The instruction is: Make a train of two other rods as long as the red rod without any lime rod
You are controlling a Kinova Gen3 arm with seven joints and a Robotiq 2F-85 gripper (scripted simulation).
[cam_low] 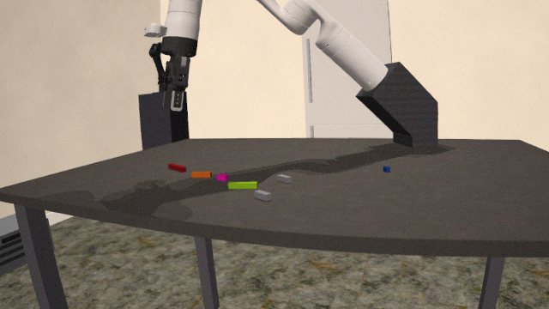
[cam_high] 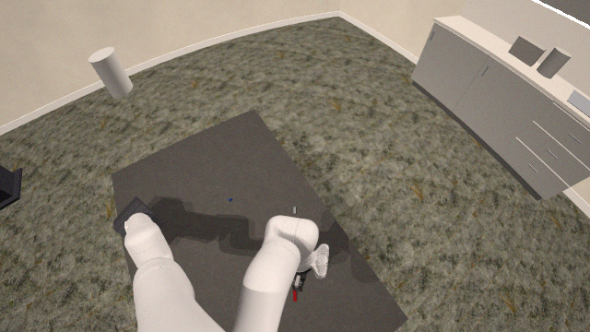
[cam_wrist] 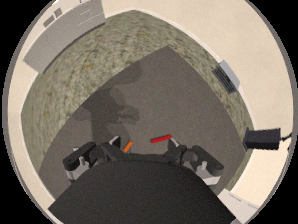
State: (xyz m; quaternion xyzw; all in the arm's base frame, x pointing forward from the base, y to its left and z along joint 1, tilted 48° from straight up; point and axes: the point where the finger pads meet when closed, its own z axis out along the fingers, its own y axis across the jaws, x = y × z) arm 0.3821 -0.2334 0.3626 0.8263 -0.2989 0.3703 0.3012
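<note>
Rods: one red (cam_low: 177,167), orange (cam_low: 201,174), magenta (cam_low: 222,177), lime (cam_low: 243,185), blue (cam_low: 387,169); two grey (cam_low: 284,178).

Colour rundown: dark charcoal table (cam_low: 386,215) holding a red rod (cam_low: 177,167), orange rod (cam_low: 201,174), magenta rod (cam_low: 222,177), lime rod (cam_low: 242,185), two light grey rods (cam_low: 262,196) (cam_low: 284,178) and a tiny blue rod (cam_low: 387,169). The arm (cam_low: 343,43) is glossy white with a black gripper (cam_low: 173,100). Floor (cam_high: 369,138) is mottled olive-grey carpet with tan flecks, walls (cam_low: 472,64) are cream, cabinets (cam_high: 498,106) pale grey.
</note>
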